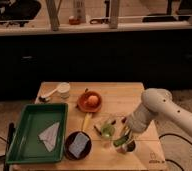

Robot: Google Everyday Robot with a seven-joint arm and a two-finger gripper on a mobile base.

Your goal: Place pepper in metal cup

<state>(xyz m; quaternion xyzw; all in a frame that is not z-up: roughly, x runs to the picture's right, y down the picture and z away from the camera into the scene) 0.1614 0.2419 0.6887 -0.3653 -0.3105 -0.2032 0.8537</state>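
Observation:
The metal cup (pixel 127 147) stands near the table's front right. A green pepper (pixel 120 141) hangs from my gripper, beside and above the cup's mouth, not yet in it. My gripper (pixel 124 134) is right above the cup and pepper, at the end of the white arm (pixel 156 107) that reaches in from the right. The gripper's tip is dark and partly merges with the cup.
A clear cup with a green item (pixel 107 131) stands just left of the metal cup. A black pan (pixel 79 145) holds a grey-blue sponge. An orange bowl (pixel 90 101) holds a round fruit. There is a green tray (pixel 26 145) with white paper at the left and a white cup (pixel 63 90) at the back left.

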